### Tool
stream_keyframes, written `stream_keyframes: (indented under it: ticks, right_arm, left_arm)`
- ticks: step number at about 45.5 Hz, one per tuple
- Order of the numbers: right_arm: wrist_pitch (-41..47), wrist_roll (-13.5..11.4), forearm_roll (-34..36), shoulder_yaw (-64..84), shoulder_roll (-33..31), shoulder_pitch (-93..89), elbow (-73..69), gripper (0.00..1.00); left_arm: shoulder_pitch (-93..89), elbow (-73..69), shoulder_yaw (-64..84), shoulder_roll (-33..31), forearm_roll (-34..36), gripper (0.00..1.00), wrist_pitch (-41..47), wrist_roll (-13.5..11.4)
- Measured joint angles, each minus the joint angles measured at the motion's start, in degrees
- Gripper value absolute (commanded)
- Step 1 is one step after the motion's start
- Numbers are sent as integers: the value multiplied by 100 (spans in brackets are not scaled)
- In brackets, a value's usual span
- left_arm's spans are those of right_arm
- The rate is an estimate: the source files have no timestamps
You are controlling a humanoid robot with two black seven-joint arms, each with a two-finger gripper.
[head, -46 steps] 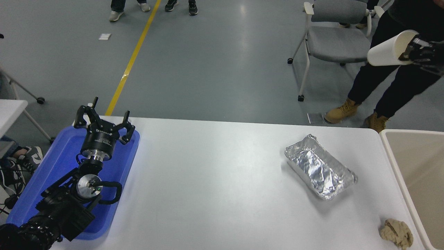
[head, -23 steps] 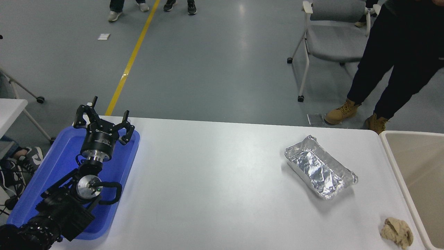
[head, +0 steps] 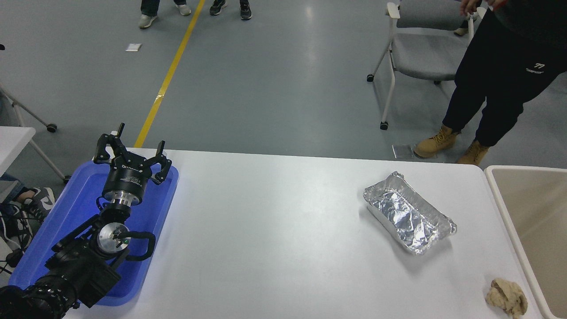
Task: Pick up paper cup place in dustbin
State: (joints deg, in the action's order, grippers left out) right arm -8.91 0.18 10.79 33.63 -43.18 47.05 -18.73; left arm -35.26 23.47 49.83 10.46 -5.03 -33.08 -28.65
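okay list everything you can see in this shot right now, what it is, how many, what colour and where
Crumpled foil tray: one, silver, table's right half.
Crumpled paper wad: one, tan, table's near right corner.
Shallow plastic tray: one, blue, table's left end.
Large rectangular dustbin: one, beige, off the table's right edge.
White table: one.
Wheeled chair: one, grey, floor beyond.
Person: one, dark trousers, tan boots, far right.
Paper cup: none visible.
Left gripper: black, open, over the blue tray.
Right gripper: not in view.

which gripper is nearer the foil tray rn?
Left by default: the left gripper hovers over the blue tray, far across the table from the foil tray. The right gripper isn't in view.
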Motion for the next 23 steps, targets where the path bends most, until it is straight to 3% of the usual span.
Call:
stream_keyframes:
  ticks: [23]
  right_arm:
    - [-324, -7, 14, -711, 740, -910, 15, 0]
  left_arm:
    - [-2, 0, 0, 0, 0, 100, 0, 0]
